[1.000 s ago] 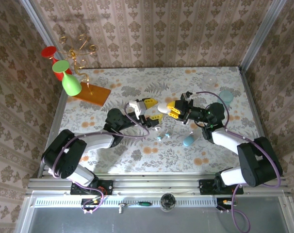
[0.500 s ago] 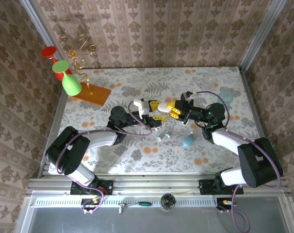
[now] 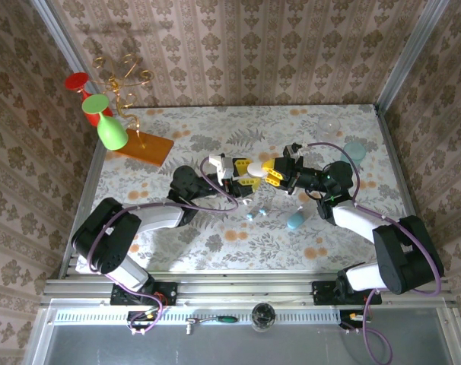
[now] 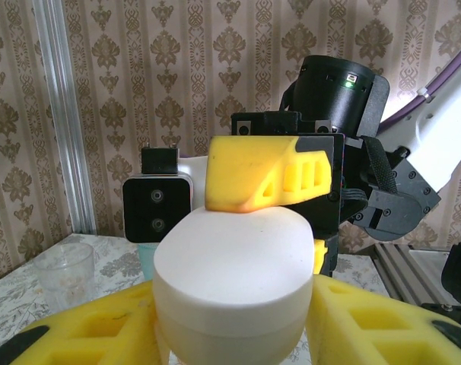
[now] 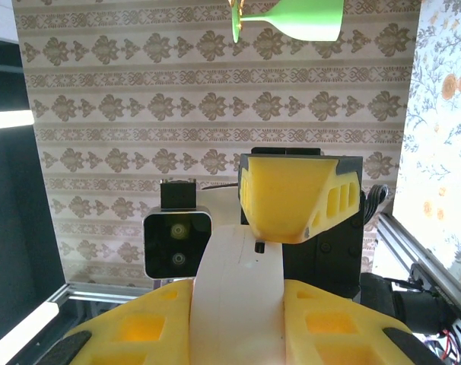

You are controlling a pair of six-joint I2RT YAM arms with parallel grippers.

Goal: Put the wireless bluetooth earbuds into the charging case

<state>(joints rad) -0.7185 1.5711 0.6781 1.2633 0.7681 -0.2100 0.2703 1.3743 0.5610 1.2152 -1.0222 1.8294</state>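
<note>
On the table [image 3: 177, 243], nearer the front edge than the arms' tips, lie the two earbuds [image 3: 250, 216], with a light-blue capsule [image 3: 294, 221] just to their right. Above the table's centre, the right gripper [image 3: 264, 172] is clamped on the white charging case [image 3: 255, 172]. The left gripper [image 3: 246, 173] faces it, its fingers [image 4: 86, 334] close against the case's sides. Whether they press cannot be told. A clear cup [image 3: 331, 123] stands near the far edge.

My jaws are showing yellow, the charging case [image 4: 230, 281] glossy white, the tabletop [image 3: 215, 243] grey-and-orange floral.
</note>
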